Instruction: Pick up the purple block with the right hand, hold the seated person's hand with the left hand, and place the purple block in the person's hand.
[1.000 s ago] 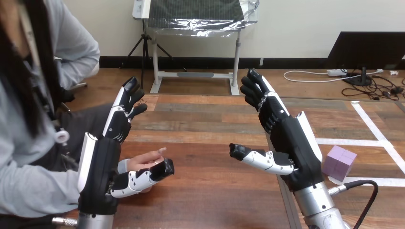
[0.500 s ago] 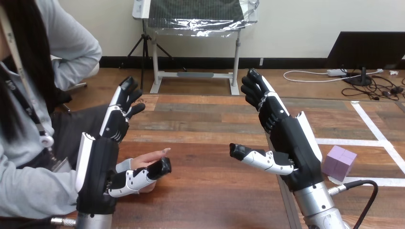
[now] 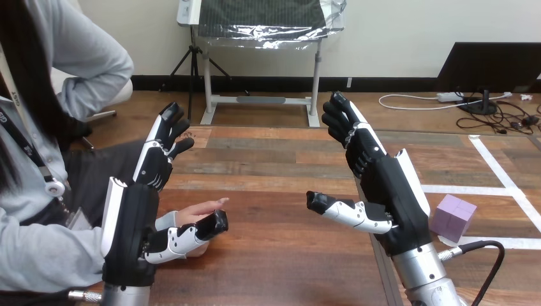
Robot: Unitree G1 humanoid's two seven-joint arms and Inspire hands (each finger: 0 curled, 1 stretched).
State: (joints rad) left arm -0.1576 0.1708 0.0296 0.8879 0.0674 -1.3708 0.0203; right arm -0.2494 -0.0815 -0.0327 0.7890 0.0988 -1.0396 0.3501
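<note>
The purple block [image 3: 452, 217] sits on the table at the right, just beyond my right forearm. My right hand [image 3: 376, 178] is raised above the table's middle, fingers straight and thumb out, holding nothing; the block lies to its right and behind it. My left hand [image 3: 143, 210] is raised at the left, fingers straight up, thumb stretched over the table. The person's hand [image 3: 194, 212] rests on the table just behind that thumb, partly hidden by it. I cannot tell whether the thumb touches it.
The wooden table [image 3: 274, 255] runs across the view, and its right edge passes under my right forearm. The person sits close at the left side.
The person has leaned back slightly at the left. My left hand shifted a little to the left. The right hand and the block have not moved.
</note>
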